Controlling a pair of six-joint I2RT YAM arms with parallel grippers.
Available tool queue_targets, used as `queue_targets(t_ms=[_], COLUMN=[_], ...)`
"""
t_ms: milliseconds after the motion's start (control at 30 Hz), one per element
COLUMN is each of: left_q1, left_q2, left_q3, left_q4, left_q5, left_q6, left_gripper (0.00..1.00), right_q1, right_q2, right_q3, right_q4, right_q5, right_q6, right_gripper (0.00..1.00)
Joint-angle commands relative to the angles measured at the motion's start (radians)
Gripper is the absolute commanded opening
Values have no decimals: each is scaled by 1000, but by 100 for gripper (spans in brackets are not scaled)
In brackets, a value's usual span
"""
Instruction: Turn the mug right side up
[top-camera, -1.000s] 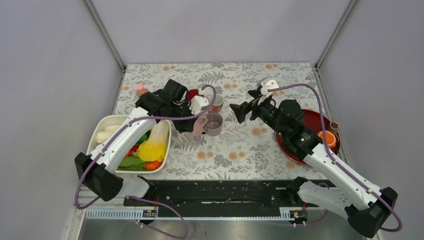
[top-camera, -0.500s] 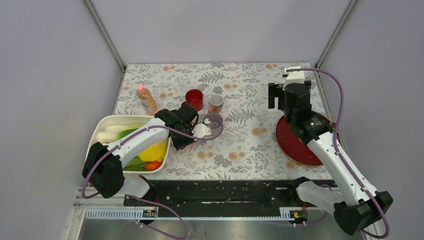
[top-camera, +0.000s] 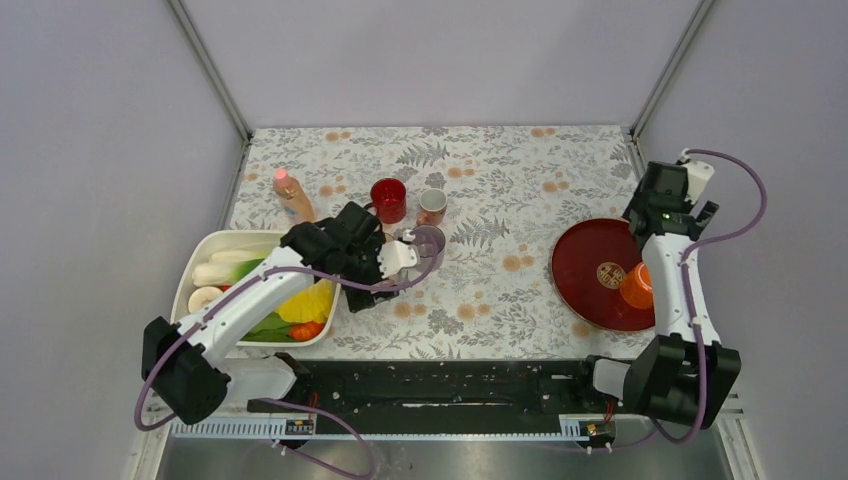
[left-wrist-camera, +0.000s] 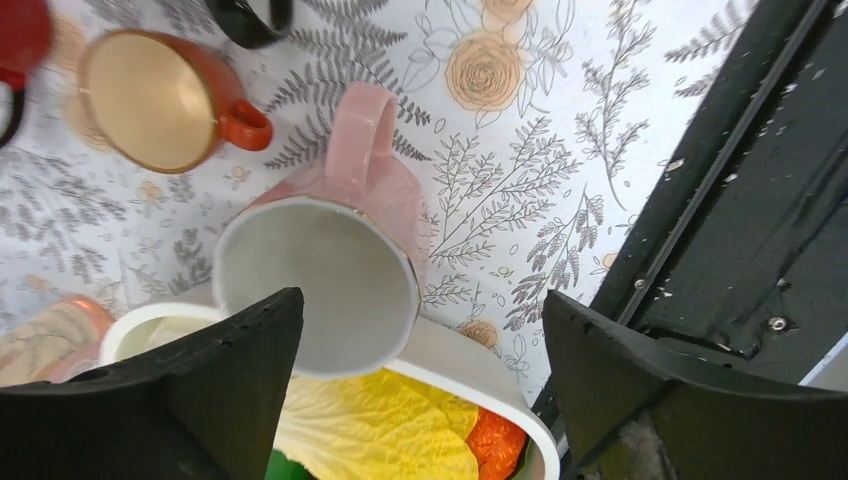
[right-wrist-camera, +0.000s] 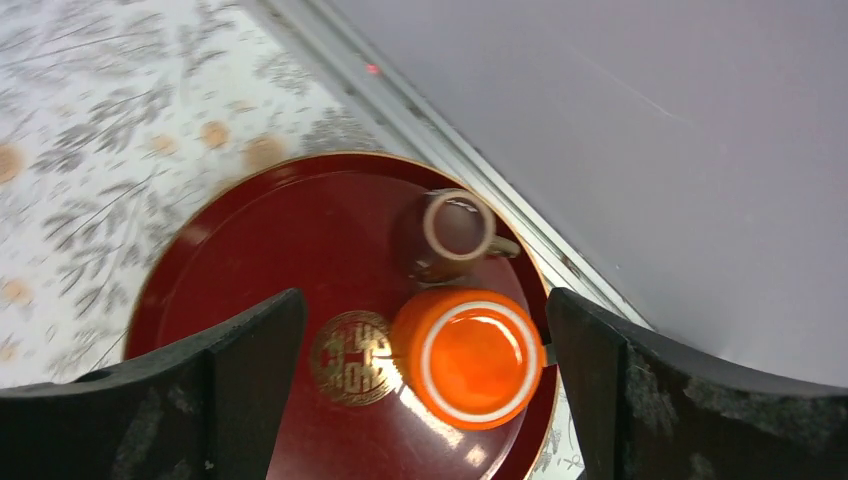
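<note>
A lab test cell: plain grey wall panels (top-camera: 420, 60) (joined by bare metal corner struts (top-camera: 206, 65)) enclose a floral-patterned tabletop (top-camera: 500, 295).

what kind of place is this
Likely a robot lab test cell: plain grey panel walls enclose a floral-cloth table, and two white robot arms are bolted to a black metal rail.

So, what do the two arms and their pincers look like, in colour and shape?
The left arm and right arm have white shells with black joints. A purple cable loops loosely along each. The left pincer and right pincer each have two broad, matte black, wedge-shaped fingers.
</note>
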Motion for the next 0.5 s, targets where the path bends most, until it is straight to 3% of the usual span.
queue_targets(t_ms=[0,167,467], left_q1=[-2,-1,-1], left_q2=[-115,-152,-154], left_q3=[81,94,83], left_q4=[-20,-20,-19], left_q5=[93,112,135], left_q6=[2,-37,-60], left_gripper=[95,99,99], right_q1=[-127,-265,-317], right_q2=[23,110,329], right_q3=[2,28,100], right_q4=[26,51,30], right_q5=[-10,-79,-207], right_q6=[106,195,161], right_gripper=[99,99,99])
